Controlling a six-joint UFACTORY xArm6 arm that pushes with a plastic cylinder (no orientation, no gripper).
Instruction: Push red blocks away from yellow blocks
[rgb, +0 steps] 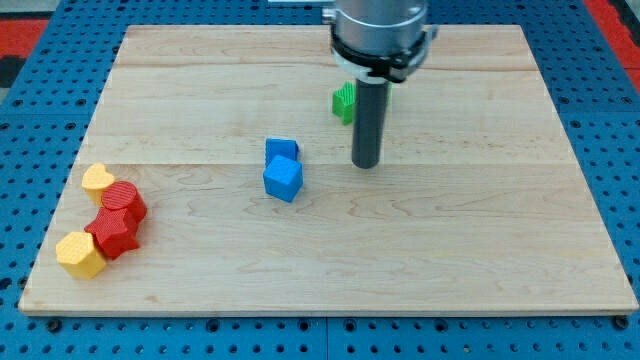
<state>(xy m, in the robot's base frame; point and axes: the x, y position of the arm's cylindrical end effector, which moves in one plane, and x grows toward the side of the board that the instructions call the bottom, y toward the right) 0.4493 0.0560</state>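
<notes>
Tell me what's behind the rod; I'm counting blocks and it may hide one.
A green block shows behind the rod, toward the view's top from my tip. Only its left part and a sliver at the right are visible; the rod covers the rest, so its shape is unclear.

my tip (365, 164) near green block (344, 102), blue blocks (282, 168) between it and red-yellow cluster (103, 221)

Bright, even overhead light; soft short shadows; sharp focus, no glare.
</notes>
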